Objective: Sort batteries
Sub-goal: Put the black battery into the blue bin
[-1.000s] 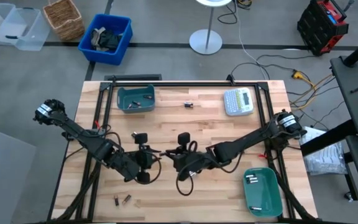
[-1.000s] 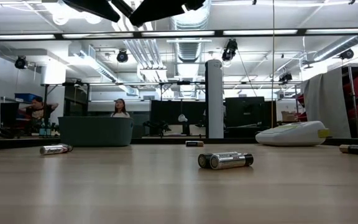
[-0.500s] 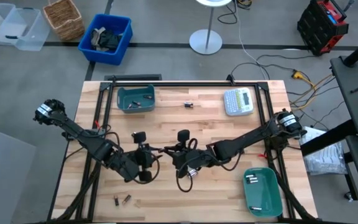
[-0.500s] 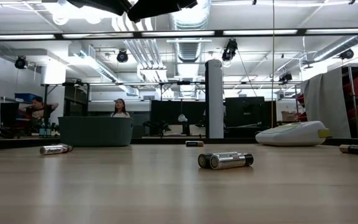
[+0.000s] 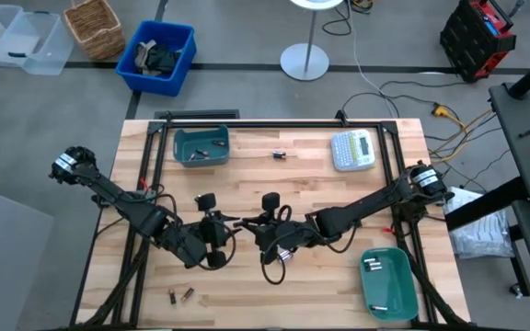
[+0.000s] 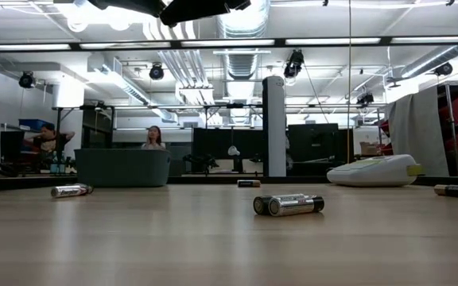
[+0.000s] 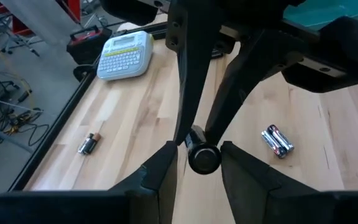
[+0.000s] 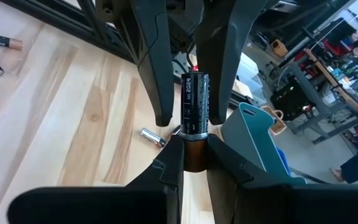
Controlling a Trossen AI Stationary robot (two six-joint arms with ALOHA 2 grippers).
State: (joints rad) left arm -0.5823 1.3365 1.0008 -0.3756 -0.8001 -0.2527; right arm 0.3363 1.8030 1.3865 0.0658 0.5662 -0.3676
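Over your pale plank table [image 5: 247,175], mid-table, the right gripper [image 8: 194,146] clamps a black-and-copper battery [image 8: 194,118] while the left gripper's [image 7: 197,152] spread fingers flank it; two people [image 6: 153,137] sit in the workshop beyond.

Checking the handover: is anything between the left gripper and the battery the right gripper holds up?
Nothing visible does. The right gripper clamps the battery by its coppery end, and the dark end sits between the left gripper's open fingers, with a small gap on each side.
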